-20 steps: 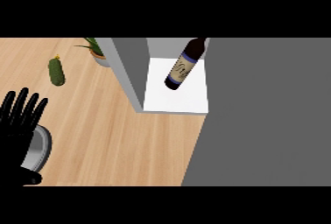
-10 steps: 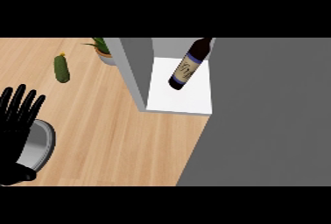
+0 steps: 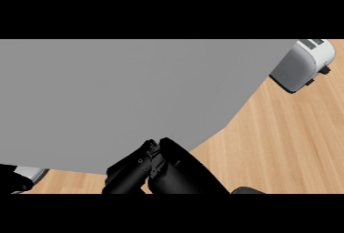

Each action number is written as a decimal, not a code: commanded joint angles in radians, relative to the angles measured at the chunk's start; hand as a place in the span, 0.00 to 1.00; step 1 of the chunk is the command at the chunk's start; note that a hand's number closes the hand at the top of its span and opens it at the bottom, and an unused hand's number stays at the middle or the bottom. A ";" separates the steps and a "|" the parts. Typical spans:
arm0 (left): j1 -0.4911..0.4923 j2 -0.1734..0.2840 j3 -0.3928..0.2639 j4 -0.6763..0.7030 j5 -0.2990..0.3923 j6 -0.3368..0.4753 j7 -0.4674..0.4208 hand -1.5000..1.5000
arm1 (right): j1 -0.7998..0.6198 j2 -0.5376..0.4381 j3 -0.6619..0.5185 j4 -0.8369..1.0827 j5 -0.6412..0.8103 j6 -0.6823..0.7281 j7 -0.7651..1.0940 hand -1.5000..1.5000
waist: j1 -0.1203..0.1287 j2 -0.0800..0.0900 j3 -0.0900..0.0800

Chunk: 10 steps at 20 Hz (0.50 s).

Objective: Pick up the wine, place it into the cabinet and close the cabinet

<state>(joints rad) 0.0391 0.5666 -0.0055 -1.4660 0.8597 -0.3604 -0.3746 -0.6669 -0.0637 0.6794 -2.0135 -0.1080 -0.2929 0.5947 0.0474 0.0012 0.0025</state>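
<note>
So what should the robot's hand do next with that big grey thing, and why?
Probably the right hand should give the grey cabinet panel a small push. The hand sits at the panel's lower edge. The panel fills most of the view and no wine shows, so I cannot tell whether it is shut.

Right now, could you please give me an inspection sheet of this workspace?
Surface: wooden counter, showing at right and along the bottom.
Job's things: large grey cabinet panel fills most of the view; wine not visible.
Clutter: toaster at top right; grey-white object at lower left, too hidden to identify.
Hands: right hand at the panel's lower edge; left hand barely shows at lower left.
Cables: nothing seen.
Surroundings: nothing seen.
</note>
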 commanded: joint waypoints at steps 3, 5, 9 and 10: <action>0.005 0.036 0.081 0.109 -0.005 -0.076 -0.024 0.00 | -0.246 0.062 -0.110 0.258 -0.127 -0.039 -0.050 1.00 | -0.022 0.003 -0.004; -0.037 0.040 0.082 0.087 0.024 -0.043 0.046 0.00 | -0.318 0.062 -0.090 0.322 -0.149 -0.106 -0.041 1.00 | -0.026 0.001 -0.004; 0.003 0.011 0.094 0.032 0.000 -0.024 0.039 0.00 | -0.311 0.063 -0.195 0.433 -0.224 -0.024 -0.128 1.00 | -0.031 0.001 -0.003; 0.001 -0.002 0.089 0.051 -0.015 -0.030 0.032 0.00 | -0.263 0.063 -0.146 0.442 -0.237 -0.064 -0.171 1.00 | -0.032 0.002 -0.003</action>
<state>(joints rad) 0.0629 0.5424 0.0389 -1.4737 0.8438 -0.3778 -0.3596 -0.9375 -0.0049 0.5520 -1.6611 -0.2914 -0.3523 0.5004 0.0254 -0.0025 0.0062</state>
